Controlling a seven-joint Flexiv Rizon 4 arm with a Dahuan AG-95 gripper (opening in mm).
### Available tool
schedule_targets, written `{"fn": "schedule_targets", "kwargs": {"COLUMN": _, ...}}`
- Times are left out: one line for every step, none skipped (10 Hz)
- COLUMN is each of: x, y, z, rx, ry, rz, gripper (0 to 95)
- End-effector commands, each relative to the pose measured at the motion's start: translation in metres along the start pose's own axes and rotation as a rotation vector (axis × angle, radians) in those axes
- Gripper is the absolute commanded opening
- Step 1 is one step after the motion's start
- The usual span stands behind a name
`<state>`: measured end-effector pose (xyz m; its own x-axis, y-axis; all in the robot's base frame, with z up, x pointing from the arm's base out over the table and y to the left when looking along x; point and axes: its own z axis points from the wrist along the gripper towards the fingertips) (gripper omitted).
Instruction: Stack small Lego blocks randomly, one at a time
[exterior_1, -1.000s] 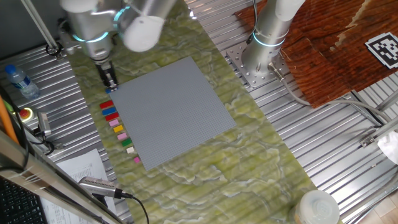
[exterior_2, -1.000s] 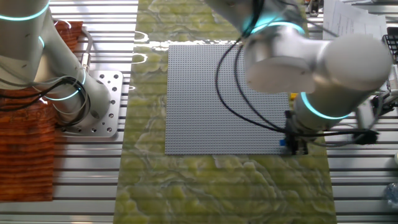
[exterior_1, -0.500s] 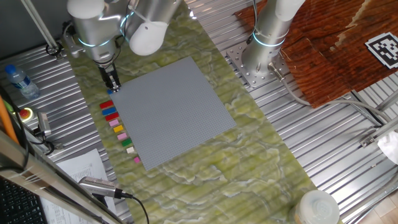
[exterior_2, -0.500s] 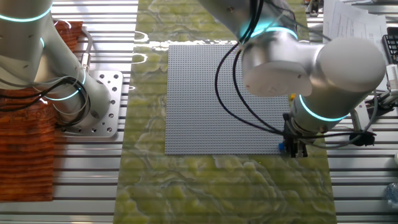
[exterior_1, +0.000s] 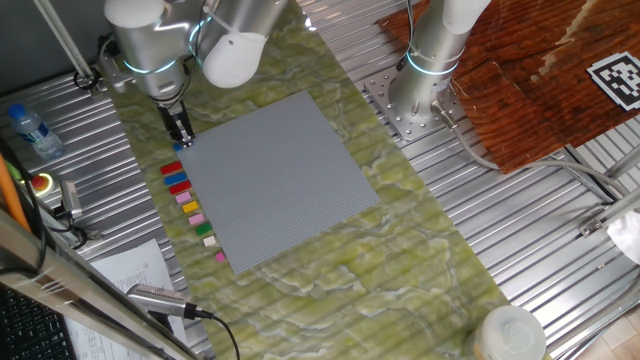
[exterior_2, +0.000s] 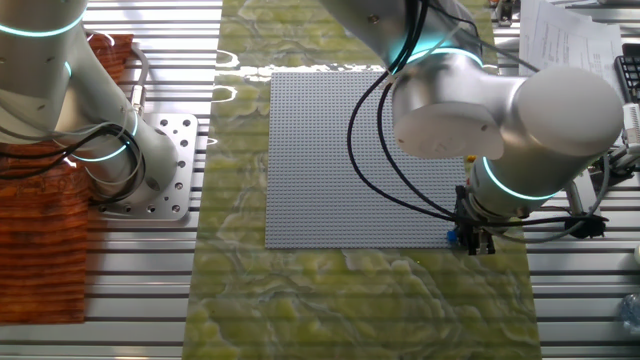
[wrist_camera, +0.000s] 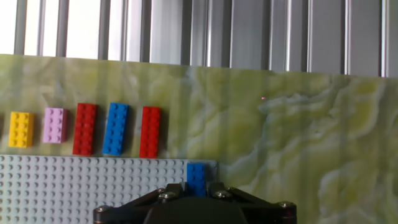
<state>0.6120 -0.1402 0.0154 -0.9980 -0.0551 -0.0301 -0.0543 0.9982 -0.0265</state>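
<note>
Lego blocks (exterior_1: 187, 198) mostly unplaced: lined up in a row on the green marbled surface (exterior_1: 400, 240), just beside one edge of the grey baseplate (exterior_1: 275, 175). Hand view shows that row as yellow (wrist_camera: 20, 129), pink (wrist_camera: 55, 124), red (wrist_camera: 84, 128), blue (wrist_camera: 115, 128), red (wrist_camera: 150, 131); fixed view shows more small ones further down the row, colours hard to call.

One blue block (wrist_camera: 196, 178) sits at the baseplate corner, right between the claw (wrist_camera: 198, 194) tips. Claw narrow, closed in around that blue block; looks gripped or being pressed, contact itself not resolvable. Same spot in the other fixed view: claw (exterior_2: 474, 241) low at the baseplate's corner, blue speck (exterior_2: 453, 236) beside the fingers.

Progress, judged from layout: very early. At most one block at the placement spot, whether seated on the studs can't be told. No stack visible anywhere. Left to do: seat and release this one, then fetch the row one at a time and stack on top.
</note>
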Motion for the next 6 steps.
{"fn": "schedule_targets", "kwargs": {"x": 0.0001, "y": 0.0002, "z": 0.0019, "rx": 0.000, "ry": 0.001, "rz": 0.003, "gripper": 0.0}}
{"fn": "schedule_targets", "kwargs": {"x": 0.0001, "y": 0.0001, "z": 0.0024, "rx": 0.000, "ry": 0.001, "rz": 0.004, "gripper": 0.0}}
{"fn": "schedule_targets", "kwargs": {"x": 0.0002, "y": -0.0003, "z": 0.0022, "rx": 0.001, "ry": 0.002, "rz": 0.006, "gripper": 0.0}}
{"fn": "schedule_targets", "kwargs": {"x": 0.0005, "y": -0.0011, "z": 0.0018, "rx": 0.002, "ry": 0.002, "rz": 0.005, "gripper": 0.0}}
{"fn": "schedule_targets", "kwargs": {"x": 0.0019, "y": -0.0047, "z": 0.0003, "rx": 0.001, "ry": 0.002, "rz": -0.002, "gripper": 0.0}}
{"fn": "schedule_targets", "kwargs": {"x": 0.0027, "y": -0.0069, "z": -0.0006, "rx": -0.005, "ry": 0.001, "rz": -0.002, "gripper": 0.0}}
